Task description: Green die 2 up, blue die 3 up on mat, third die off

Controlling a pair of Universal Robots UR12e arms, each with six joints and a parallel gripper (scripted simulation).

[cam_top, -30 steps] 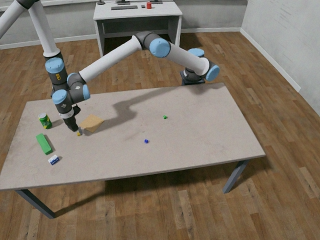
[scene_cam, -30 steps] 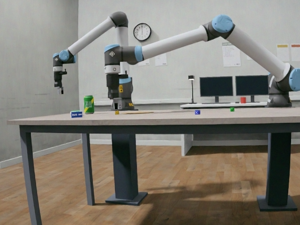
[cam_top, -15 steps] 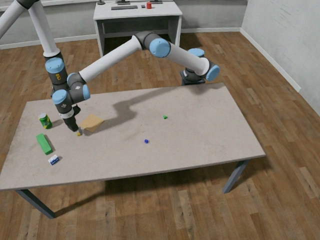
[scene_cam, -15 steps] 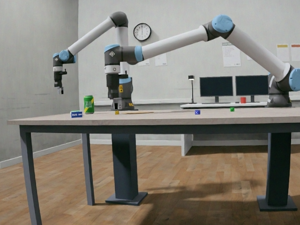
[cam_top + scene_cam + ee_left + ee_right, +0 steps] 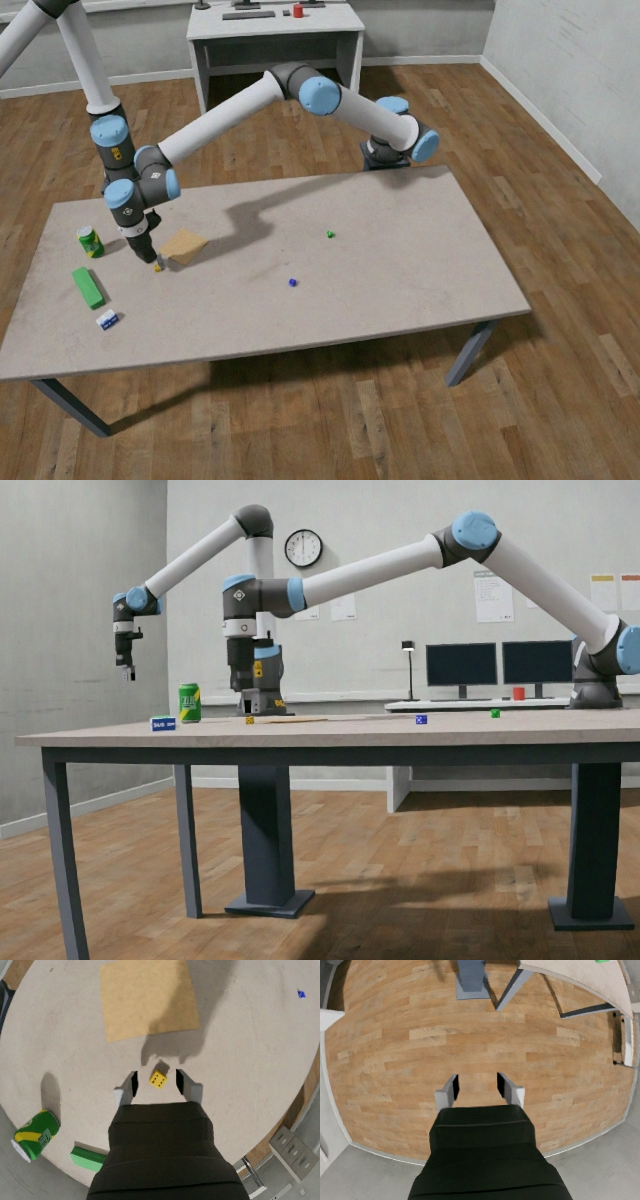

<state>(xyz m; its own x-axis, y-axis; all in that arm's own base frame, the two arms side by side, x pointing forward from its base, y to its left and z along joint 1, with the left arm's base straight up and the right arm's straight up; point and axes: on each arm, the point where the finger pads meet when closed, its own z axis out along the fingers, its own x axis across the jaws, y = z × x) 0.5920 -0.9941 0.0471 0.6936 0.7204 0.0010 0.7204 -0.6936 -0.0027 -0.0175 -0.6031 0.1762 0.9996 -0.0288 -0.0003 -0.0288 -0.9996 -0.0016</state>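
Observation:
A yellow die (image 5: 157, 268) (image 5: 250, 720) (image 5: 158, 1079) sits on the table just off the tan mat (image 5: 183, 245) (image 5: 150, 1000); its top seems to show six pips. My left gripper (image 5: 157, 260) (image 5: 254, 705) (image 5: 157, 1077) is open a little above it, the die between its fingers in the left wrist view. The blue die (image 5: 292, 282) (image 5: 421, 719) (image 5: 301, 994) and green die (image 5: 330, 234) (image 5: 495, 713) sit off the mat; their top faces are too small to read. My right gripper (image 5: 128, 674) (image 5: 478, 1081) is open and empty, high beyond the table's end.
A green and yellow can (image 5: 91, 242) (image 5: 189, 703) (image 5: 36, 1135) stands near the left arm's gripper. A long green block (image 5: 88, 287) (image 5: 87, 1158) and a small blue and white box (image 5: 107, 319) (image 5: 163, 723) lie toward the same table end. The right arm stands behind that end.

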